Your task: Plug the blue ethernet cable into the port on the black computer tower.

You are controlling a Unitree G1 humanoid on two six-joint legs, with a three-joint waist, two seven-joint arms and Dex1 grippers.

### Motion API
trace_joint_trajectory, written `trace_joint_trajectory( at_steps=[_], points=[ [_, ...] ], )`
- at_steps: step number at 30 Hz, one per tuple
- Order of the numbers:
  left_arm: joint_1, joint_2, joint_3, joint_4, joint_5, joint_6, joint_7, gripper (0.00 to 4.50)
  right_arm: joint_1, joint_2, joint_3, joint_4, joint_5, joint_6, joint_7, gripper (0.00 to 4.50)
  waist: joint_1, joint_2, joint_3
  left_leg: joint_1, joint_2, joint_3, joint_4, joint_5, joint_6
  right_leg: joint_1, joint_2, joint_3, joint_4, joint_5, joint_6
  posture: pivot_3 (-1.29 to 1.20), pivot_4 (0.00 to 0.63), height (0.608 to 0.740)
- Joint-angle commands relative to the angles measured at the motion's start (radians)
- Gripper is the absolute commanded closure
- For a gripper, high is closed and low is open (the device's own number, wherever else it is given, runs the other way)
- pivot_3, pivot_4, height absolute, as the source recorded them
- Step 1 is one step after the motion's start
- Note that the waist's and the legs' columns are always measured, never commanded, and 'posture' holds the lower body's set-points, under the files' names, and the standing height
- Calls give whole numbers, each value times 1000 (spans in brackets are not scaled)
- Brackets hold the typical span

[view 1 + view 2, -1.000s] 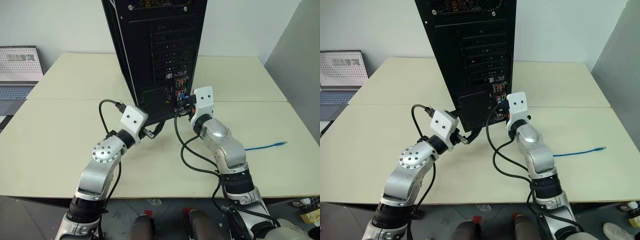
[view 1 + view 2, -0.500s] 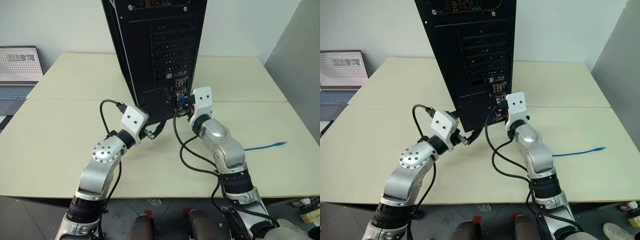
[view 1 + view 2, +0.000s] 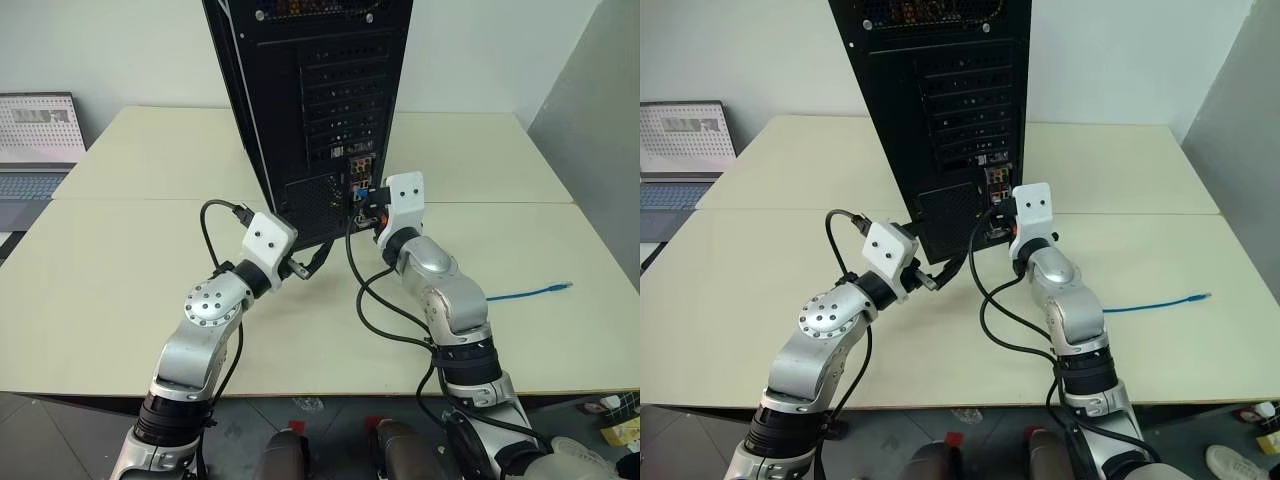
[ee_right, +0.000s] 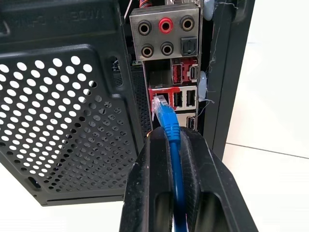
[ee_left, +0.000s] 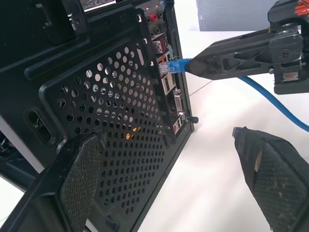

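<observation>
The black computer tower stands upright on the table with its rear panel toward me. My right gripper is shut on the blue ethernet cable just behind its clear plug. The plug's tip touches the rear connector panel beside the USB sockets, and the port is hidden behind it, so I cannot tell whether the plug is seated. The cable's other end lies on the table at the right. My left gripper is open, both fingers short of the tower's perforated lower grille.
A grey laptop sits on a side surface at the far left. The beige table has open room on both sides of the tower. A grey partition stands at the right. Black robot cables loop under my right arm.
</observation>
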Motion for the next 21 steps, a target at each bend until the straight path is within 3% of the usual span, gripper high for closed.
trace_joint_trajectory(
  at_steps=[1,21],
  points=[
    [0,5,8,-50,6,-19,-2,63,-34,13,-21,-30,9,0,-16,4500,0,0,0,0,0,0,0,0,0,0,0,0,0,0,0,0,150,740],
    [4,10,4,-50,11,-28,-11,63,-12,-3,5,-118,49,87,47,4500,-1,0,0,0,0,0,0,0,0,0,0,0,0,0,0,0,150,740]
  ],
)
